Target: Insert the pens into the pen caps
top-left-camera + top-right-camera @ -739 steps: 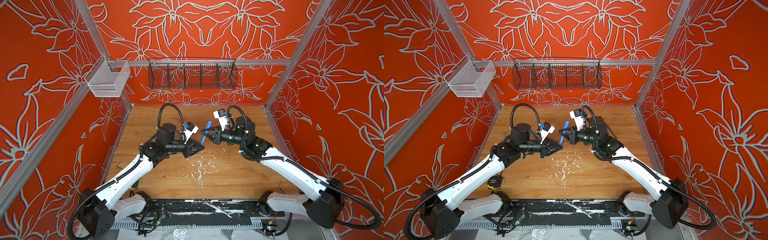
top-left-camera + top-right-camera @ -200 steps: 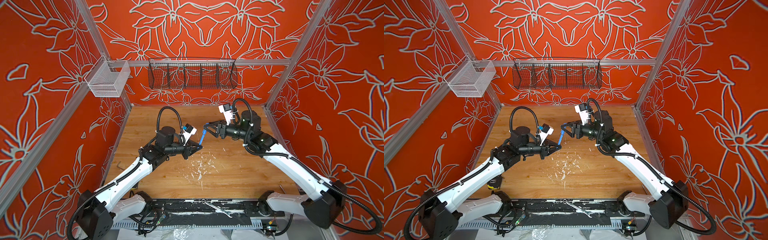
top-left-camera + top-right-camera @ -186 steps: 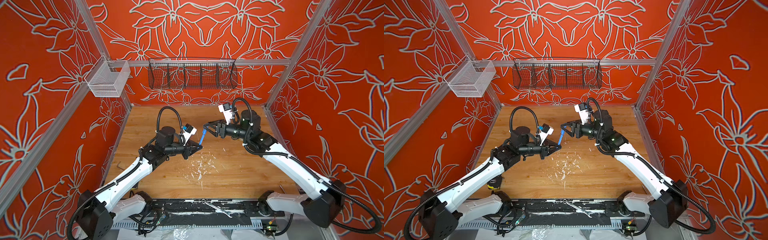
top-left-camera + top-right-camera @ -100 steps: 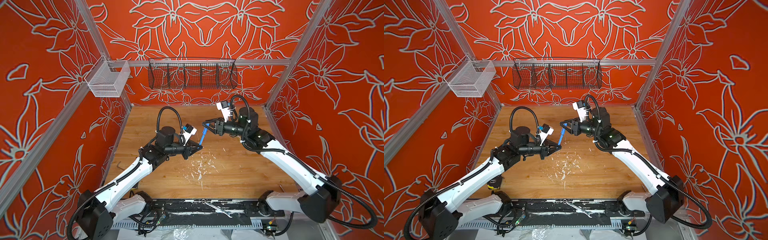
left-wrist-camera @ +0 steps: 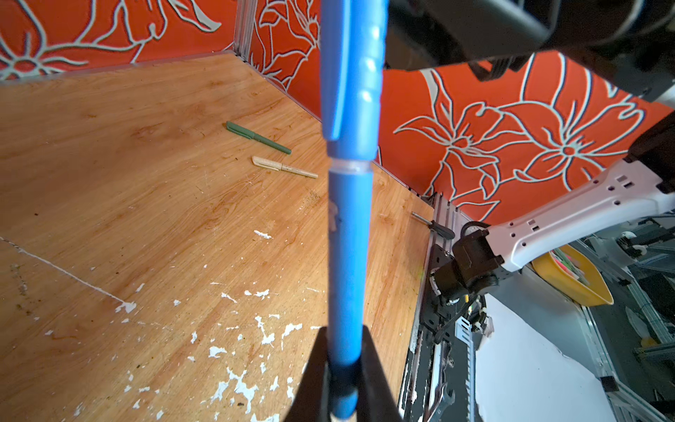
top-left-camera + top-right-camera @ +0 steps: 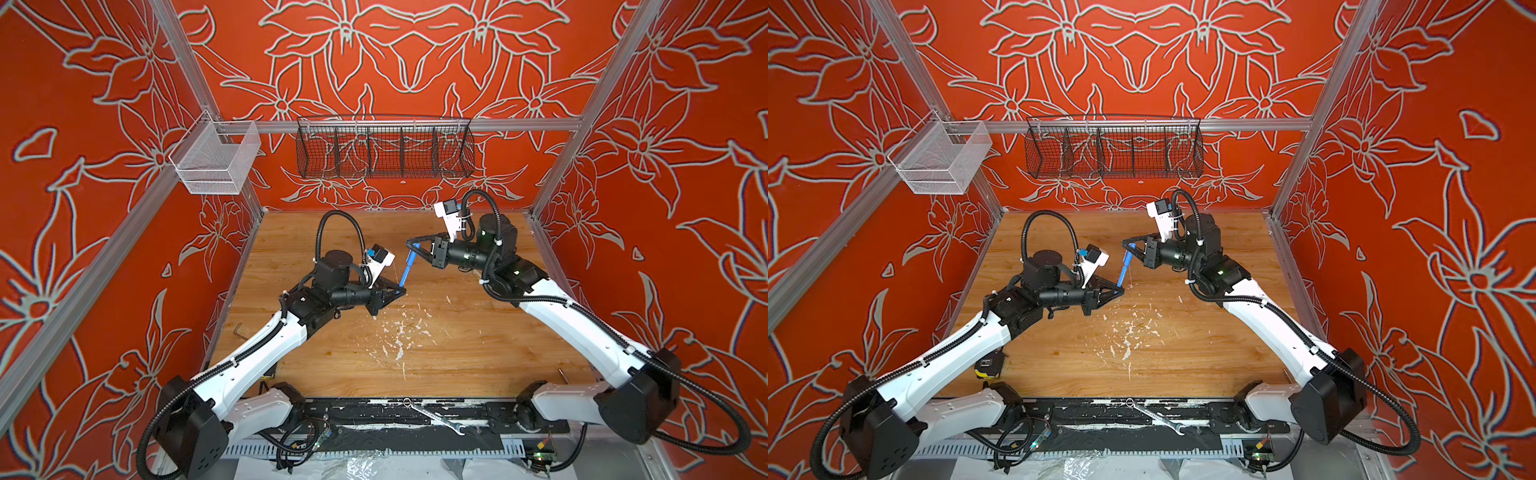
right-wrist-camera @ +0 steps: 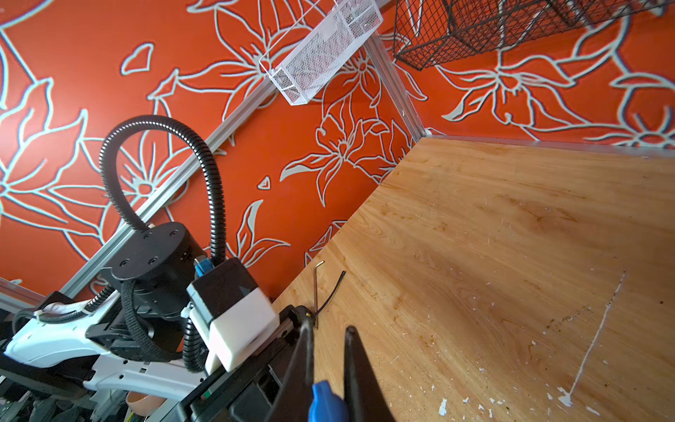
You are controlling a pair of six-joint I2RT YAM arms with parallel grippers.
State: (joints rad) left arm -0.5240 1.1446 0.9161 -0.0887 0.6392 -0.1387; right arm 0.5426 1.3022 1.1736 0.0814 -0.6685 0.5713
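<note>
The left gripper (image 6: pixel 398 291) clamps the blue pen (image 6: pixel 405 272) by one end. The right gripper (image 6: pixel 412 246) is clenched on the blue cap (image 7: pixel 326 403) at the other end.

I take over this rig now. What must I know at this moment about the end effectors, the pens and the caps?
Left end effector: shut on the lower end of the blue pen, held above the table.
Right end effector: shut on the blue cap, which sits on the pen's upper end.
Green pen and beige pen: lying on the table, both apparently capped.
Done: seemingly all three caps on.
Left: a pale ring shows at the blue seam; probably press it home, then put the pen down.
</note>
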